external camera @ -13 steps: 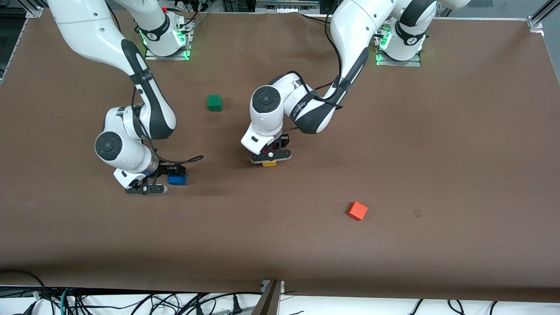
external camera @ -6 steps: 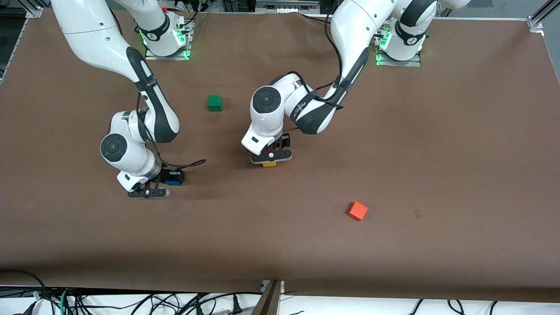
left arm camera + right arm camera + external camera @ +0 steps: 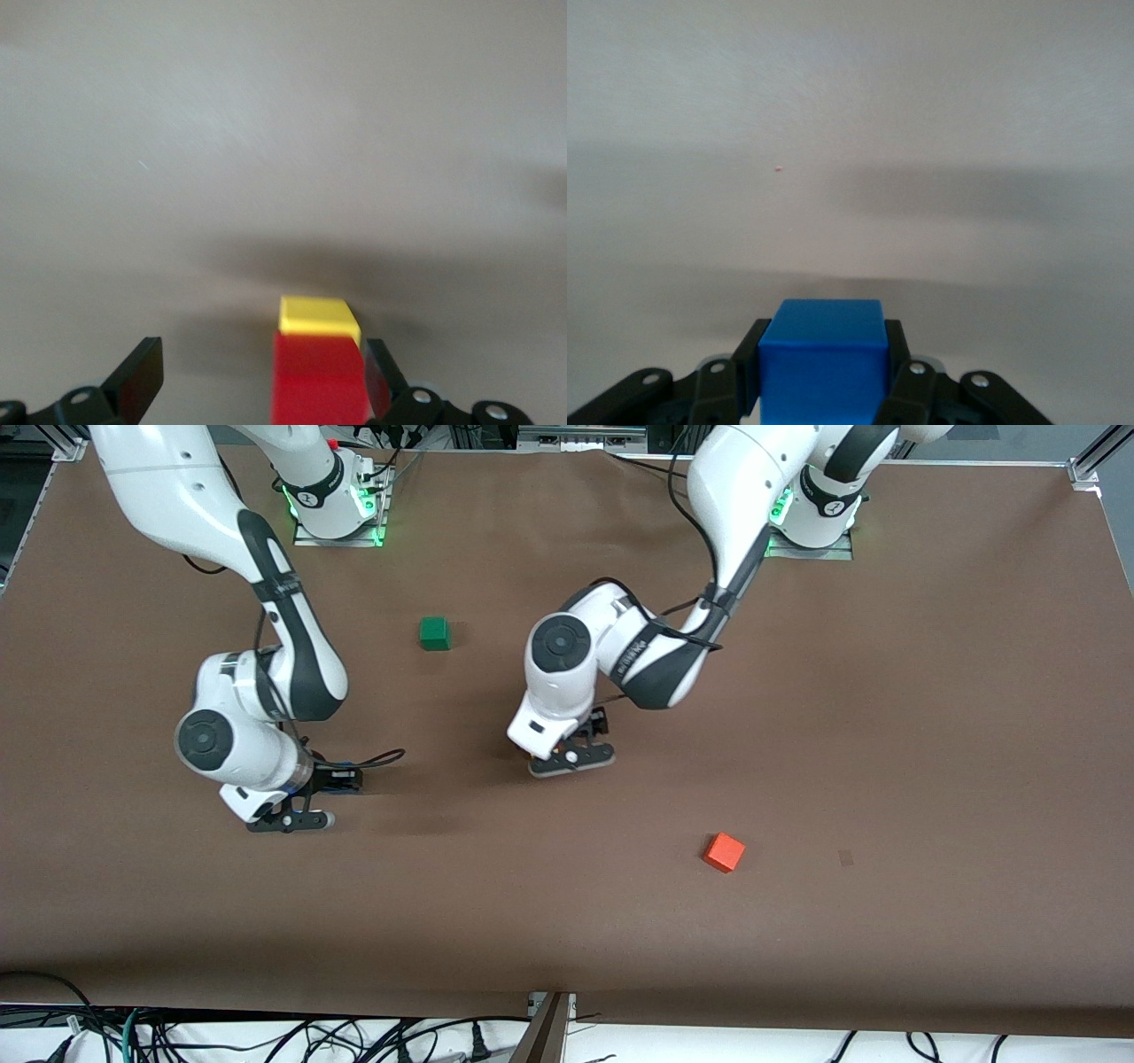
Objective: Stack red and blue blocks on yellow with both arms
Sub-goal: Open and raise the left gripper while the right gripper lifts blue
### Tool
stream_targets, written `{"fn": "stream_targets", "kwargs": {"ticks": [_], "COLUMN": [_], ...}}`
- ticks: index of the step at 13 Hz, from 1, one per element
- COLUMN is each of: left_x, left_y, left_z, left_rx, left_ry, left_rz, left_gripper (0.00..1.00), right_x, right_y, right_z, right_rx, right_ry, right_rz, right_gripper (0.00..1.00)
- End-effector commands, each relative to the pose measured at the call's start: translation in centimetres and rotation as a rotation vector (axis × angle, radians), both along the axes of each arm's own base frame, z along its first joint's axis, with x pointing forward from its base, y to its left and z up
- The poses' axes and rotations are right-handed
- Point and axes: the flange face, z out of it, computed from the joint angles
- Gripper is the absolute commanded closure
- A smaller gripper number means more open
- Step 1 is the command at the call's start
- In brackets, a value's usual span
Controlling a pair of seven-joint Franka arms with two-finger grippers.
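Note:
In the left wrist view the deep red cube point(image 3: 319, 376) sits on the yellow cube point(image 3: 317, 317) on the brown table. My left gripper point(image 3: 261, 372) is open around them, the red cube close beside one finger. In the front view the left gripper point(image 3: 574, 751) is over mid-table and hides both cubes. My right gripper point(image 3: 822, 350) is shut on the blue cube point(image 3: 822, 372) and holds it above the table. In the front view the right gripper point(image 3: 337, 781) is toward the right arm's end, and the blue cube is hidden by it.
A green cube point(image 3: 434, 633) lies on the table between the two arms, farther from the front camera. An orange cube point(image 3: 724, 852) lies nearer to the front camera, toward the left arm's end.
My right gripper has closed on the blue cube and lifted it off the table. My left arm has risen and shifted a little toward its own end, now hiding the yellow cube.

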Motion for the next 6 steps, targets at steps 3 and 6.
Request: {"fn": "stream_targets", "kwargs": {"ticks": [3, 6], "left_x": [5.8, 9.0], "left_y": [10.0, 17.9], "left_z": [9.5, 14.6], "left_rx": [-0.012, -0.021], "left_ry": [-0.029, -0.061], "left_rz": [-0.069, -0.038], "left_gripper": [0.00, 0.00], "right_x": [-1.2, -3.2], "right_y": [4.6, 12.9], "right_z": [7.1, 9.7], "right_rx": [0.024, 0.007], "right_ry": [0.044, 0.060], "right_rz": [0.015, -0.010], "right_gripper": [0.67, 0.63]}}
